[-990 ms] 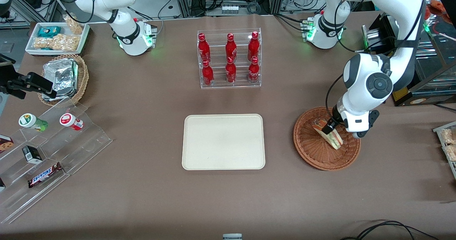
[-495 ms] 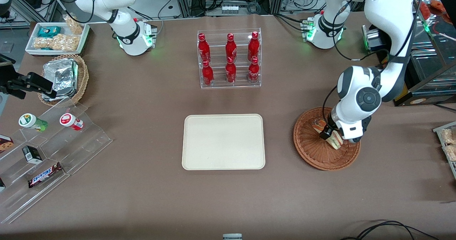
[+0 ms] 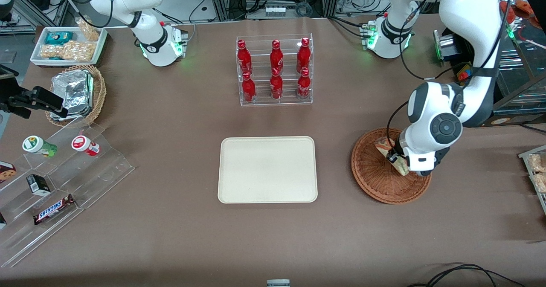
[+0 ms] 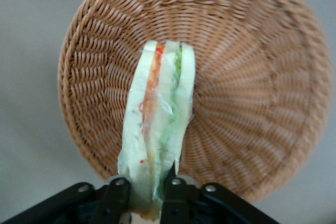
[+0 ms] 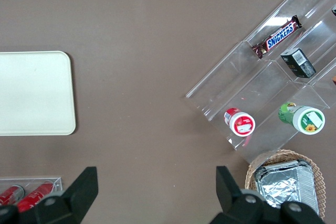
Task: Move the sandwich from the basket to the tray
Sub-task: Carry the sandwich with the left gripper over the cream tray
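The sandwich (image 3: 391,153) (image 4: 157,129) is a clear-wrapped wedge of pale bread with green, red and orange layers. It stands on edge over the reddish-brown wicker basket (image 3: 375,180) (image 4: 252,87) toward the working arm's end of the table. My left gripper (image 3: 396,161) (image 4: 146,190) is closing on the sandwich, one black finger at each bread face, above the basket floor. The cream tray (image 3: 267,169) (image 5: 31,93) lies flat and bare at the table's middle, beside the basket.
A clear rack of red bottles (image 3: 275,69) stands farther from the front camera than the tray. Toward the parked arm's end are a tan basket of foil packs (image 3: 76,93), a white snack tray (image 3: 68,44) and a clear stepped stand (image 3: 64,184) with cups and bars.
My left wrist has turned and shifted slightly over the basket. The fingers are closing on the sandwich, which is still in the same place in the basket.
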Motion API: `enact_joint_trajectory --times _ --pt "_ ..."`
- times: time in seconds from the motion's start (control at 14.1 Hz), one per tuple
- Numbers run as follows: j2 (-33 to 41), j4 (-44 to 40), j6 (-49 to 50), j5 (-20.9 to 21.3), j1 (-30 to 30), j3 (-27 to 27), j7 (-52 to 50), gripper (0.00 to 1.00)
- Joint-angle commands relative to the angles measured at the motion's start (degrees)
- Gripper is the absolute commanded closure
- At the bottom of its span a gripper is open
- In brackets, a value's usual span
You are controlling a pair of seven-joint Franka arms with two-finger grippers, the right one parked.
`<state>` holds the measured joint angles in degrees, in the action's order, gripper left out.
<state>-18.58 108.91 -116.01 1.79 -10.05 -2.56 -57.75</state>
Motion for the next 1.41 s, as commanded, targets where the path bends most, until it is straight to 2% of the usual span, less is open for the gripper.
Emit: enact_joint_trajectory --times 0.0,0.21,0.42,0.64,0.92,1.2,1.34 --pt "0.0 -6.0 6.1 0.3 -4.4 0.1 3.8 0.97" --pt "-6.3 -16.4 6.5 0.0 -10.2 -0.1 16.6 0.94" --pt "-16.7 -30.0 8.2 -0.1 -15.0 -0.5 16.8 0.93" --pt "-24.1 -38.6 6.3 -0.2 -19.0 -1.7 16.9 0.95" --pt "-29.7 -43.0 0.4 0.1 -22.6 -5.4 16.6 0.95" --pt "-32.7 -45.5 -0.5 0.3 -26.7 -5.4 17.0 0.93" --pt "-33.8 -45.5 -2.1 0.3 -27.9 -5.4 13.5 0.91"
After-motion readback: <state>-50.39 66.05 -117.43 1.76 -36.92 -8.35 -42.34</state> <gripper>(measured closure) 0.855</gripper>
